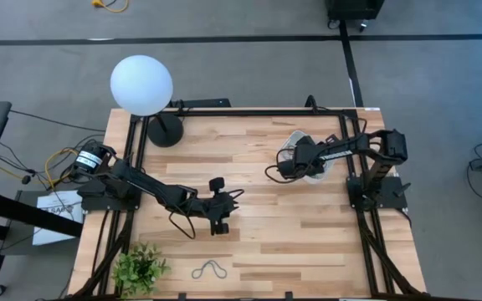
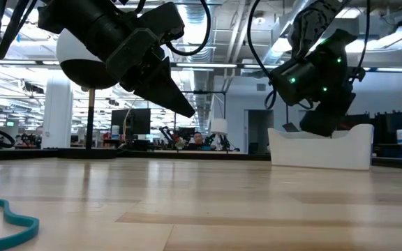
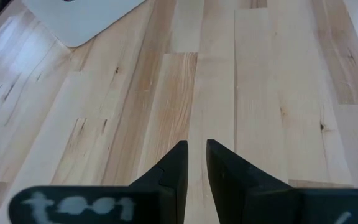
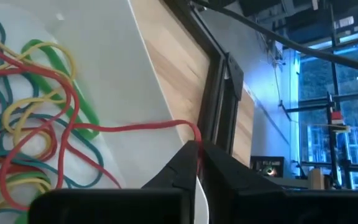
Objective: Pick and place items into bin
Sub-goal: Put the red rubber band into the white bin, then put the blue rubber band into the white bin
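Observation:
The white bin [image 1: 315,159] sits at the table's far right, and in the right wrist view the bin [image 4: 123,74] holds several red, yellow, green and blue-green rubber bands [image 4: 30,118]. My right gripper [image 4: 199,149] hovers at the bin's rim, shut on a red band. One grey-blue band [image 1: 210,269] lies flat near the table's near edge and also shows in the low view [image 2: 9,217]. My left gripper [image 1: 218,221] hangs above bare wood mid-table. Its fingers [image 3: 196,163] are open by a narrow gap, with nothing between them. My right gripper pinches one loop end of a red rubber band [image 4: 191,132] between its two fingertips. From there the band runs fairly straight across the white bin floor to the pile, where its other end [image 4: 73,127] lies among the other bands.
A white globe lamp [image 1: 141,84] on a black base stands at the far left corner. A small green plant [image 1: 139,269] is at the near left corner. Black frame rails [image 1: 361,167] run along both sides. Bare wood stretches between the two arms.

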`<action>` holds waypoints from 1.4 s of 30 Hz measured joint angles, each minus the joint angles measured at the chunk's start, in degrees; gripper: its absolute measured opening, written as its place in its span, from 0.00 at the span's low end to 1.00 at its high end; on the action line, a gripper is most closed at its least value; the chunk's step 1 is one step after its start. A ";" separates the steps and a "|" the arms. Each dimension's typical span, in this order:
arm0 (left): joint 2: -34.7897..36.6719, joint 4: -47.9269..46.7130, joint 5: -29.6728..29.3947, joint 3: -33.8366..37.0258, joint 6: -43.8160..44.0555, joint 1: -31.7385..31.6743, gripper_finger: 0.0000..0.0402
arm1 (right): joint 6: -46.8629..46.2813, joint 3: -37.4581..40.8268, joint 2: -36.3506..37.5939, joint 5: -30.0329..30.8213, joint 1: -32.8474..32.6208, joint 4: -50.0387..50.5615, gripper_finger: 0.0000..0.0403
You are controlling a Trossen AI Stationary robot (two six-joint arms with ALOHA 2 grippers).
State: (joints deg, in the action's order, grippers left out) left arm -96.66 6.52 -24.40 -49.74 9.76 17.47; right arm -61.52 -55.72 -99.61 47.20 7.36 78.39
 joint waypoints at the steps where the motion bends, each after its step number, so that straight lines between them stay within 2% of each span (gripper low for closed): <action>1: 0.00 0.00 0.01 0.00 0.01 0.02 0.12 | 0.00 0.00 0.00 -0.02 0.01 -0.01 0.06; 7: 0.01 0.00 -0.07 0.00 0.00 0.02 0.12 | 0.41 0.00 0.00 -0.89 -0.36 0.13 0.15; 13: 0.00 0.02 -0.06 0.00 -0.26 0.02 0.12 | 0.42 -0.25 0.00 -4.12 -4.61 -1.29 0.17; 24: 0.85 -2.62 -0.33 0.00 0.26 0.00 0.12 | 1.61 -13.11 0.40 -5.55 -20.92 -0.47 0.17; 31: 10.21 -13.58 0.12 0.00 4.74 2.06 0.12 | 13.29 -18.14 6.66 -6.36 -32.95 -3.22 0.17; 33: 13.81 -16.52 2.35 0.00 4.93 2.97 0.12 | 16.54 -18.09 9.54 -6.64 -36.55 -5.10 0.17; 36: 18.40 -19.55 9.25 0.00 7.95 4.14 0.12 | 18.34 -18.03 13.60 -6.73 -41.40 -8.71 0.17; 40: 20.83 -19.22 20.88 -0.04 11.89 5.70 0.12 | 21.38 -18.05 18.31 -6.65 -47.08 -14.36 0.17; 42: 20.76 -18.45 24.64 -0.04 13.08 7.02 0.12 | 25.26 -18.03 19.64 -6.85 -49.60 -18.20 0.17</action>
State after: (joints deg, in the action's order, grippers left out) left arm -75.90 -11.92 0.23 -49.78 22.83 24.49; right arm -36.26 -73.76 -79.97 40.35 -42.24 60.19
